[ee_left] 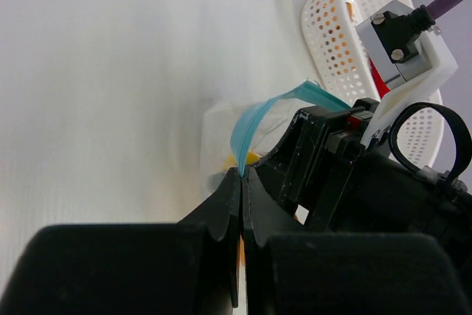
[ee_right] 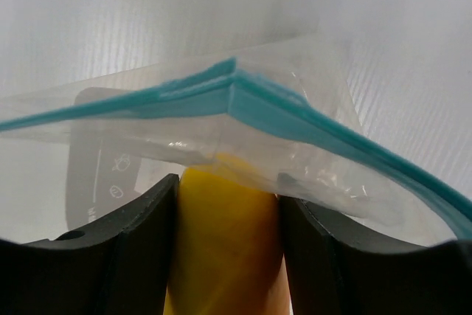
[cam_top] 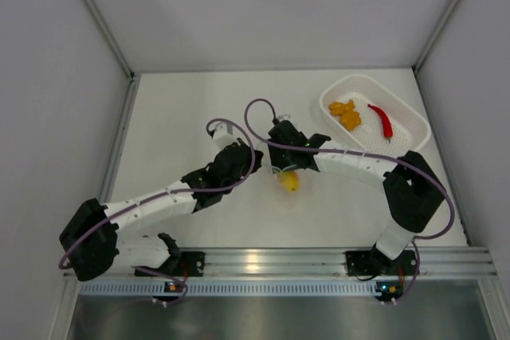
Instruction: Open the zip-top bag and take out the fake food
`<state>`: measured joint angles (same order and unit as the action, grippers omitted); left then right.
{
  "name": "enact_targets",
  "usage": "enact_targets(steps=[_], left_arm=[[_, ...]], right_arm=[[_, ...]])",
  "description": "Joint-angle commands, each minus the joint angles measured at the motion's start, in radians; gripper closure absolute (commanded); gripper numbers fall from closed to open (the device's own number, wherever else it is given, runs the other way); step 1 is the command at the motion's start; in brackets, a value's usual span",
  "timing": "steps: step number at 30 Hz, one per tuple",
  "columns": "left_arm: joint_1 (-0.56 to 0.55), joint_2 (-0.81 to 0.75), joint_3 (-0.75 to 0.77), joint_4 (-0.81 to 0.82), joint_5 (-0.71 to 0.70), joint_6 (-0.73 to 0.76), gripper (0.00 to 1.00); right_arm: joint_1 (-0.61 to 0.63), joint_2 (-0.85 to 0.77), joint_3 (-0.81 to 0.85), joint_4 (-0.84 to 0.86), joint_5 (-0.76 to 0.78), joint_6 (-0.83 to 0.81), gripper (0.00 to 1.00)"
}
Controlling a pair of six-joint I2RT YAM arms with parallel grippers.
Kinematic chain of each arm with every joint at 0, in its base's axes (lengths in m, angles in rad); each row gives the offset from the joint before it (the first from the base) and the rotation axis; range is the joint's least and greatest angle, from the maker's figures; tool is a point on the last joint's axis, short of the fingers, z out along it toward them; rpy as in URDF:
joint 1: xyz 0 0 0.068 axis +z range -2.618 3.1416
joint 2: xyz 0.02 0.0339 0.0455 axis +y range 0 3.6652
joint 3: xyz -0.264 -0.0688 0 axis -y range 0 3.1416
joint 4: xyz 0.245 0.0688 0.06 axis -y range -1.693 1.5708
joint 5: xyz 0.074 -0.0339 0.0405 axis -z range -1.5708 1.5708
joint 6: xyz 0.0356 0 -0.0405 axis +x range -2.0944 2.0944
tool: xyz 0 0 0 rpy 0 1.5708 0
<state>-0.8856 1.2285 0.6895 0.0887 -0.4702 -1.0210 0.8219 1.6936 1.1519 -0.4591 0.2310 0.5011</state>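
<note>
Right hand (ee_right: 227, 201) gripping food (ee_right: 221, 256), left hand (ee_left: 241, 182) pinching bag (ee_left: 254, 119)

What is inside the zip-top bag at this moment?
A yellow piece shows through the zip-top bag, pinched by the right gripper. Its fingers cover the rest of the inside.

— What surrounds the work area?
— A matte white table (cam_top: 199, 105) boxed in by pale grey panels: a back wall (cam_top: 271, 5), a left wall (cam_top: 48, 77) and a right wall (cam_top: 482, 85).
— And the corners?
— A metal strut (cam_top: 96, 13) runs down each back seam.
— The near edge?
— A silver rail (cam_top: 319, 261) crosses it, with a bright glare (cam_top: 253, 260) at mid-span. Below it lies a dull grey metal sheet (cam_top: 279, 320).
— Lighting?
— Soft and even, with faint shadows.
</note>
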Motion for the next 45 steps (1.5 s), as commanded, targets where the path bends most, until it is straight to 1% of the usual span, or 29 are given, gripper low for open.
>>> enact_targets(steps=[1, 5, 8, 13, 20, 24, 25, 31, 37, 40, 43, 45], left_arm=[[-0.009, -0.011, 0.073, 0.016, 0.048, 0.084, 1.00], [-0.022, 0.014, 0.125, 0.014, 0.099, 0.160, 1.00], [-0.030, 0.028, 0.146, -0.003, 0.119, 0.185, 1.00], [-0.033, 0.045, 0.182, -0.085, 0.104, 0.205, 1.00], [-0.035, 0.032, 0.191, -0.125, 0.077, 0.243, 1.00], [-0.035, 0.016, 0.191, -0.130, 0.076, 0.259, 1.00], [-0.035, 0.011, 0.189, -0.132, 0.071, 0.259, 1.00], [-0.035, 0.008, 0.202, -0.156, 0.036, 0.265, 1.00], [-0.032, 0.025, 0.226, -0.191, -0.018, 0.265, 1.00], [-0.027, 0.034, 0.228, -0.190, -0.007, 0.262, 1.00], [-0.027, 0.020, 0.225, -0.191, 0.002, 0.263, 1.00], [-0.029, 0.002, 0.222, -0.190, 0.019, 0.265, 1.00]], right_arm=[[-0.003, -0.083, 0.020, 0.020, -0.018, 0.004, 0.75], [0.000, -0.113, 0.049, 0.019, -0.001, -0.006, 0.75], [-0.001, -0.140, 0.055, 0.025, 0.004, -0.019, 0.76], [0.000, -0.213, 0.034, 0.059, 0.027, -0.038, 0.79], [-0.001, -0.288, -0.009, 0.103, 0.108, -0.044, 0.84], [0.000, -0.345, -0.067, 0.183, 0.137, -0.039, 0.87], [0.000, -0.354, -0.081, 0.224, 0.137, -0.038, 0.87], [-0.001, -0.425, -0.179, 0.397, 0.062, -0.055, 0.88], [-0.001, -0.459, -0.222, 0.500, -0.071, -0.110, 0.91], [-0.001, -0.491, -0.265, 0.586, -0.116, -0.113, 0.91], [-0.003, -0.517, -0.303, 0.677, -0.124, -0.099, 0.91], [-0.003, -0.531, -0.328, 0.775, -0.121, -0.082, 0.92]])
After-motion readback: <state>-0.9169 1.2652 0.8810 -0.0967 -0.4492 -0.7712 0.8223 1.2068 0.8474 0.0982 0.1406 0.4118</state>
